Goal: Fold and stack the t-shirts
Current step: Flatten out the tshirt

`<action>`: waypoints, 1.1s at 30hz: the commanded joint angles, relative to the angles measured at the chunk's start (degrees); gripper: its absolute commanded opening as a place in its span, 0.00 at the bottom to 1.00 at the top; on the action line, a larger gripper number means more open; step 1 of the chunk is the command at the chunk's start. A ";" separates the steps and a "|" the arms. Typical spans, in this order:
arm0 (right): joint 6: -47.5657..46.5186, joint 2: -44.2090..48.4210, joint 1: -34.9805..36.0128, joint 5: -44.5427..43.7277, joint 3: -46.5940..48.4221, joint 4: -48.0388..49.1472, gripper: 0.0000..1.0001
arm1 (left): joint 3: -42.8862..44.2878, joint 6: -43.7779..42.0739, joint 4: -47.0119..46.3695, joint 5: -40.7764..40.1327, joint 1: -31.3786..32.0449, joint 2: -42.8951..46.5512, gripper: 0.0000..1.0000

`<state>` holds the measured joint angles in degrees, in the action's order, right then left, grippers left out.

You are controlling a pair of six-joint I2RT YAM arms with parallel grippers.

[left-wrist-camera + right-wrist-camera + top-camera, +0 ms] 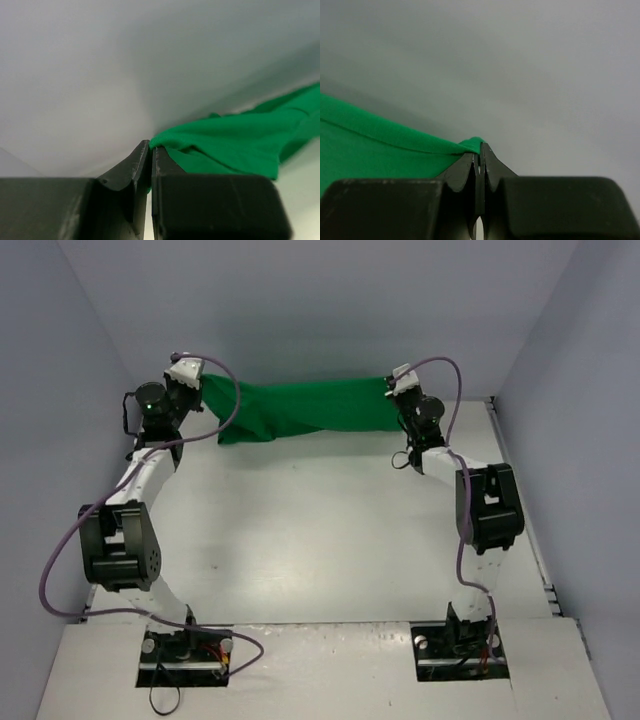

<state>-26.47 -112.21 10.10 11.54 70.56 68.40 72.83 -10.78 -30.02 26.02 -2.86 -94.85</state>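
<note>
A plain bright-green t-shirt (pixel 300 408) hangs stretched between my two grippers near the back wall, sagging lower on its left side. My left gripper (pixel 196 380) is shut on the shirt's left corner; in the left wrist view the green cloth (pixel 225 145) is pinched at the tips of that gripper (pixel 151 146). My right gripper (pixel 397 388) is shut on the right corner. The right wrist view shows the cloth (pixel 375 147) running off to the left from that gripper's (pixel 481 148) closed tips.
The white table (pixel 320 530) lies below the shirt. Grey walls (pixel 330 300) close in at the back and on both sides. Purple cables (pixel 236 400) loop over each arm.
</note>
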 commanded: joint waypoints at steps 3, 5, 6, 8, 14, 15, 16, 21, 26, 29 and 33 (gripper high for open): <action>-11.53 22.09 -3.75 14.66 -11.92 -3.67 0.00 | -10.21 -11.13 19.71 18.08 -0.35 19.61 0.00; -17.57 27.48 -4.72 19.09 -15.89 -10.83 0.00 | -12.51 -17.29 32.30 21.49 0.04 23.16 0.00; -20.20 28.84 -4.99 21.77 -17.17 -16.11 0.00 | -13.05 -19.73 38.78 25.10 0.30 23.99 0.00; -25.98 32.13 -5.44 23.98 -19.64 -20.84 0.00 | -14.12 -23.62 50.09 26.37 1.43 25.70 0.00; -47.28 38.37 -5.29 29.97 -23.61 -48.75 0.00 | -15.00 -26.93 71.21 21.75 8.83 26.47 0.00; -48.82 38.89 -5.35 29.96 -24.28 -50.17 0.00 | -14.58 -27.56 73.09 21.84 9.47 25.83 0.00; -50.51 39.44 -5.36 29.70 -25.18 -51.61 0.00 | -14.30 -27.99 74.75 22.01 10.33 25.40 0.00; -56.79 41.29 -5.58 28.21 -26.50 -59.55 0.00 | -13.16 -31.64 83.42 25.10 14.16 24.46 0.00; -65.58 43.16 -6.34 26.61 -27.75 -67.97 0.00 | -14.16 -34.28 86.01 23.95 19.49 27.15 0.00; -68.71 44.00 -6.81 25.39 -28.72 -70.81 0.00 | -14.94 -34.39 86.15 21.27 23.42 28.32 0.00; -72.48 43.33 -6.84 23.08 -26.62 -75.60 0.37 | -14.41 -38.25 90.80 18.47 26.83 26.68 0.24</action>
<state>-92.21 -69.63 3.67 36.54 41.88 -1.78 56.25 -43.80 54.85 45.85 21.76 -67.82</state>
